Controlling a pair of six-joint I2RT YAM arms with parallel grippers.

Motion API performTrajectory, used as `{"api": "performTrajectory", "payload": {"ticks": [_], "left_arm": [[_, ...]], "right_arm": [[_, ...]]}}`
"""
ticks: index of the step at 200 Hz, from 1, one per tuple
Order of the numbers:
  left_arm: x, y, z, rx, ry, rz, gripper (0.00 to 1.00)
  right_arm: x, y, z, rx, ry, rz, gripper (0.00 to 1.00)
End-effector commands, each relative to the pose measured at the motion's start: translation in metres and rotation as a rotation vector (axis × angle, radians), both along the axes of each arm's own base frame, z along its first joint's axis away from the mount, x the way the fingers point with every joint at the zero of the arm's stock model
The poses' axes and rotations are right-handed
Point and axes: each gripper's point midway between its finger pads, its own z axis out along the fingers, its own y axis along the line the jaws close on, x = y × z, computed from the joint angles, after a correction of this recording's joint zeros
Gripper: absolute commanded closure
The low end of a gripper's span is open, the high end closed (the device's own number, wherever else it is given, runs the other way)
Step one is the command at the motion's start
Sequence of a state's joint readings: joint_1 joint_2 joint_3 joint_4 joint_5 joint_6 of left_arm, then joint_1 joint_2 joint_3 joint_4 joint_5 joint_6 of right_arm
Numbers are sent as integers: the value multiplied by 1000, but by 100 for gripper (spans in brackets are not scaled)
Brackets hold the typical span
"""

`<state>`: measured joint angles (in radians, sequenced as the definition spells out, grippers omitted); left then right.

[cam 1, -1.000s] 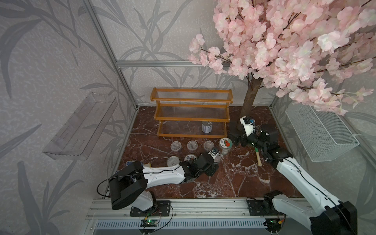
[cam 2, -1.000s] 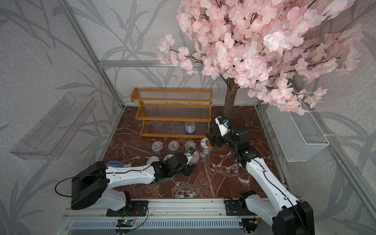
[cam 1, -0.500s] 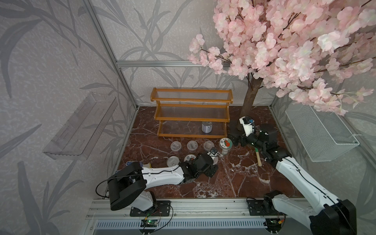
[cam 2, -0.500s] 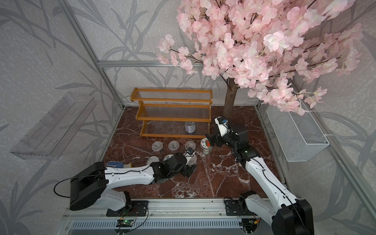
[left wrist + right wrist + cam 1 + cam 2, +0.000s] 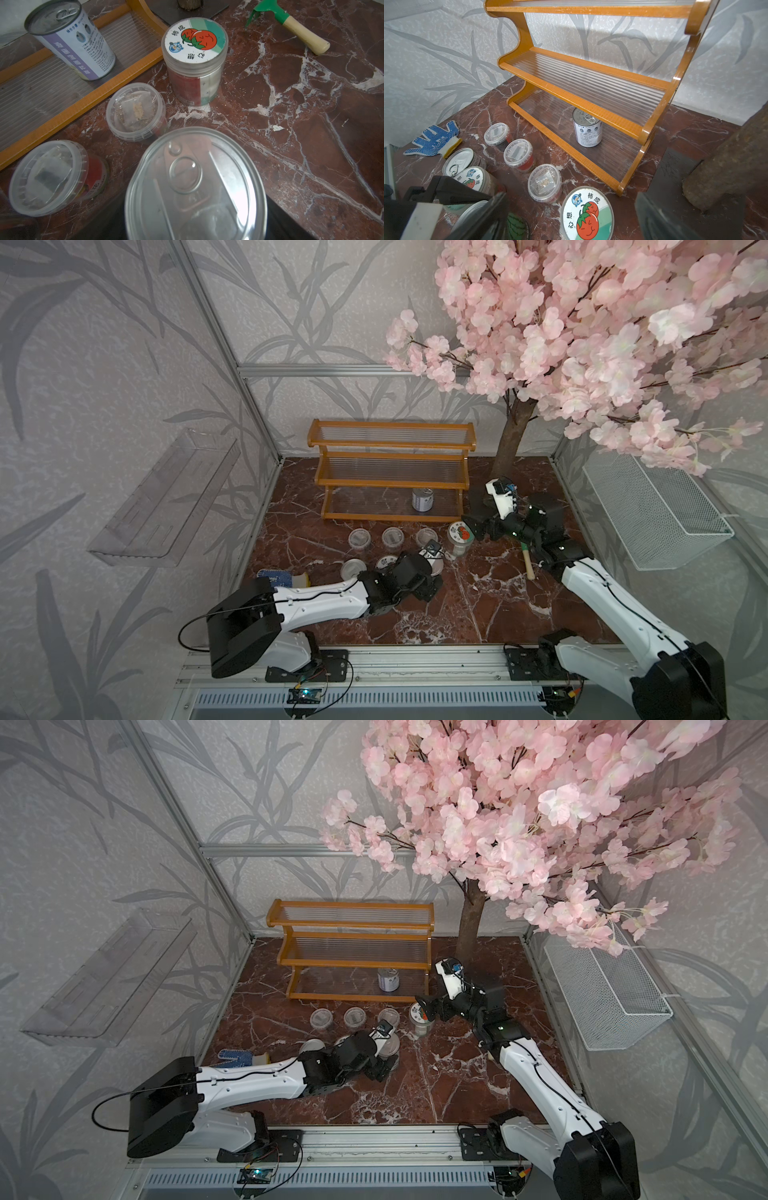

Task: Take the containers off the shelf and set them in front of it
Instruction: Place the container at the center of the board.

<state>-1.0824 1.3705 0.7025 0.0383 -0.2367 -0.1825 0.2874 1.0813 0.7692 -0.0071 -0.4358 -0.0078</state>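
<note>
Right now my right hand (image 5: 571,194) hangs spread over the tomato-lidded jar (image 5: 588,214), lower centre; my left hand (image 5: 430,580) sits low by a tin can (image 5: 195,187), grip unreadable.

Around me stand grey leaf-patterned walls (image 5: 104,364); a red marble tabletop (image 5: 478,614) lies below, a pink blossom tree (image 5: 582,344) spreads overhead.

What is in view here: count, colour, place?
shelf: one, orange-brown, at back
tin cans: three, silver; one on lowest tier, two before shelf
clear cups: three, row before shelf
jars: two, tomato lids, before shelf
glove: one, blue-dotted, front left
hand rake: one, green, right
tree: one, pink, back right
wire basket: one, white, right wall
wall shelf: one, clear, left wall
left gripper: black, above a can
right gripper: black, fingers open above a jar
</note>
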Motion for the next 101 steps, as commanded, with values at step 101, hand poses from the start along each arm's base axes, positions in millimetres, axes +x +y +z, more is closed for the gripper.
{"api": "performTrajectory", "payload": {"ticks": [101], "left_arm": [[48,77,100,-148,-75,65,0]], "right_arm": [[43,65,-31,-43,-22,-1,1]]}}
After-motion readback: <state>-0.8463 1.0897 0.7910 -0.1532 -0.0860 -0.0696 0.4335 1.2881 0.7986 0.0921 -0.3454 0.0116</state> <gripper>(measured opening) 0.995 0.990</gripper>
